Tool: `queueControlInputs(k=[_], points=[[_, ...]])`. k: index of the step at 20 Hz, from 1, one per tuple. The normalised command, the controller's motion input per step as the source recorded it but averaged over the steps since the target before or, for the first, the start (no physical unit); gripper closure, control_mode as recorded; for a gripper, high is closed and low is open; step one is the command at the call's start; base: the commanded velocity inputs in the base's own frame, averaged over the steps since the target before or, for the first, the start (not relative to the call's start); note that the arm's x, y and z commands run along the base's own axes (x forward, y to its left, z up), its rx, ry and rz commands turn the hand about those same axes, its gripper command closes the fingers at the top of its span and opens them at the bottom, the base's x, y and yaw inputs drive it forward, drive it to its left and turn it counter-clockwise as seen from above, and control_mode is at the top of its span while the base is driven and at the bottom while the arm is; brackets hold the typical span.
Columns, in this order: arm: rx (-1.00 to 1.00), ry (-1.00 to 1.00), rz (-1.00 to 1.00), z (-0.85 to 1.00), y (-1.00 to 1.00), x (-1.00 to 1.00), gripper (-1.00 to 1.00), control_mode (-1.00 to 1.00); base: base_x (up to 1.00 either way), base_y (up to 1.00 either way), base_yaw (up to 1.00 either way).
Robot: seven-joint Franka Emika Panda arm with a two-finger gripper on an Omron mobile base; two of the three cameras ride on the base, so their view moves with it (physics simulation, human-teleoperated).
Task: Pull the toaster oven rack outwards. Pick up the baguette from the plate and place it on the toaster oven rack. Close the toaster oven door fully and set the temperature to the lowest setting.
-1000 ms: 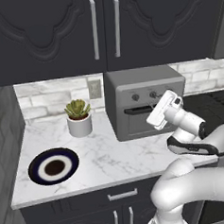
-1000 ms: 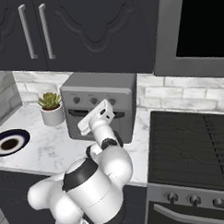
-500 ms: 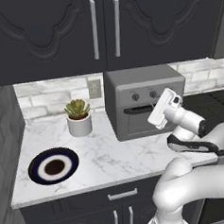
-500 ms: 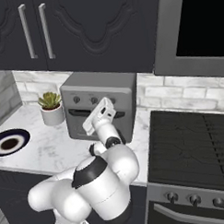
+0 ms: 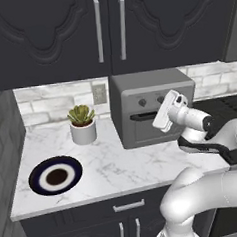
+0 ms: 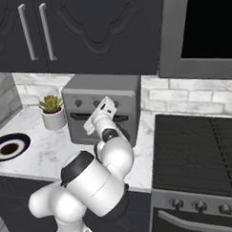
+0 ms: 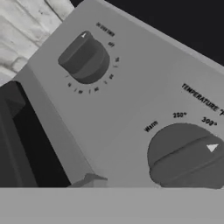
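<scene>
The grey toaster oven (image 5: 143, 86) (image 6: 104, 86) stands at the back of the marble counter, and its door (image 5: 141, 131) is shut. My gripper (image 5: 161, 121) (image 6: 92, 124) hovers right against the oven's upper front panel. In the hand view the temperature knob (image 7: 186, 157) sits low right, close to the hand, its white pointer aimed to the right. A second knob (image 7: 85, 57) is at upper left, and the dark door handle (image 7: 12, 140) is at the left. My fingertips are hidden. The plate (image 5: 55, 176) (image 6: 9, 147) lies bare at the counter's left. The rack and the baguette are out of view.
A potted succulent (image 5: 82, 124) (image 6: 52, 111) stands left of the oven. The dark stove (image 6: 200, 147) lies to the oven's right. Dark cabinets (image 5: 109, 26) hang above, and a dark built-in appliance (image 6: 204, 23) sits over the stove.
My hand has shifted slightly in front of the oven's knob panel. The oven, the plate and the plant have not moved.
</scene>
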Motion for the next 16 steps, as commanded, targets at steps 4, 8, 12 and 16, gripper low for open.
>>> queueControlInputs(k=[4,8,12,16], points=[[-0.18,-0.11,0.23,0.90,0.16,1.00,1.00,-1.00,0.00,0.00,0.00],[-0.18,-0.22,0.26,0.98,0.21,0.93,1.00,-1.00,0.00,0.00,0.00],[-0.31,-0.36,0.31,0.82,0.37,0.66,1.00,-1.00,0.00,0.00,0.00],[-0.51,-0.38,0.36,0.60,0.39,0.44,1.00,-1.00,0.00,0.00,0.00]])
